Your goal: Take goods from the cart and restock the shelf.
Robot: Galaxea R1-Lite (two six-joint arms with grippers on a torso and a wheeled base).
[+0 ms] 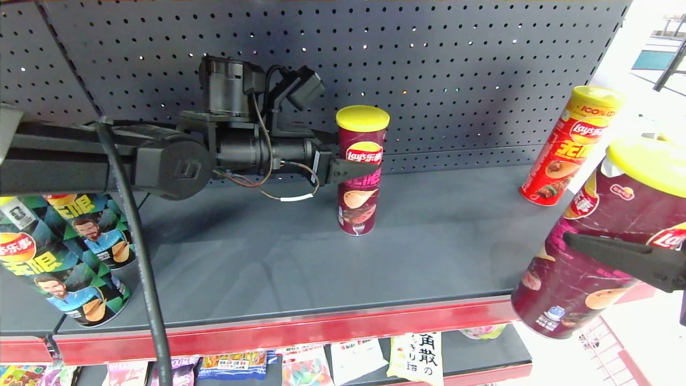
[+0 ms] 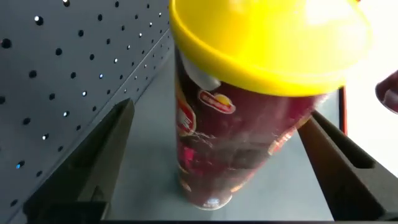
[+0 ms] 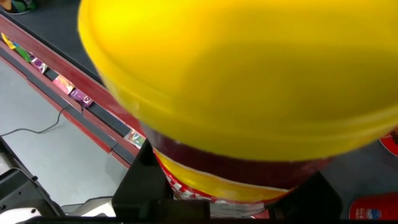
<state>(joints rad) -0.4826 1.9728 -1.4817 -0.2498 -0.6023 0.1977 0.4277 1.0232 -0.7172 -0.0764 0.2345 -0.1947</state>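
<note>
Head view: looking forward and down onto shelf (image 1: 300, 257). Left wrist view: close above can (image 2: 249, 137) standing on shelf, shared with head view. Right wrist view: very close over second can (image 3: 249, 74), at shelf's front edge.

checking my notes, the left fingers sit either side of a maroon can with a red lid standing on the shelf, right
No: the lid is yellow, not red, as the head view shows. The rest holds: the left fingers sit either side of the maroon can standing on the shelf.

chip can (image 1: 358, 206) centred on shelf (image 1: 439, 241)
</note>
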